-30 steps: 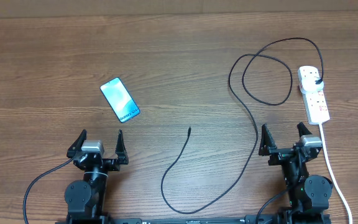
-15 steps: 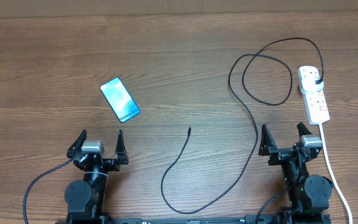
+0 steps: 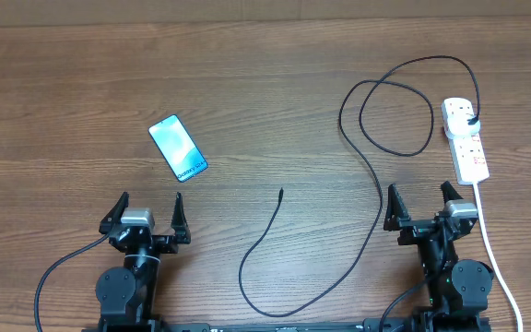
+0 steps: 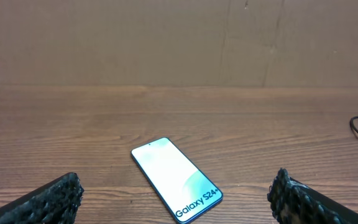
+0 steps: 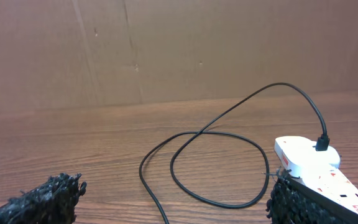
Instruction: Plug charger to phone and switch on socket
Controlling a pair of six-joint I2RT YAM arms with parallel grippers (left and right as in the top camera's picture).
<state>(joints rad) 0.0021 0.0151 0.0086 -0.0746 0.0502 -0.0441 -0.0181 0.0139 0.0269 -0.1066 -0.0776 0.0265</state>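
Wooden counter (image 3: pixel 265 65) ahead: our left end effector (image 3: pixel 148 205) and right end effector (image 3: pixel 420 198) stand apart, empty. We see the charger (image 3: pixel 280 195) already plugged into the socket (image 3: pixel 469 149); connecting the phone (image 3: pixel 178 148) and switching on apparently remain.

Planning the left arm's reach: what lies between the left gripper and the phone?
Nothing: the overhead view shows only bare wooden table between the open left gripper and the phone; the charger tip lies off to the right.
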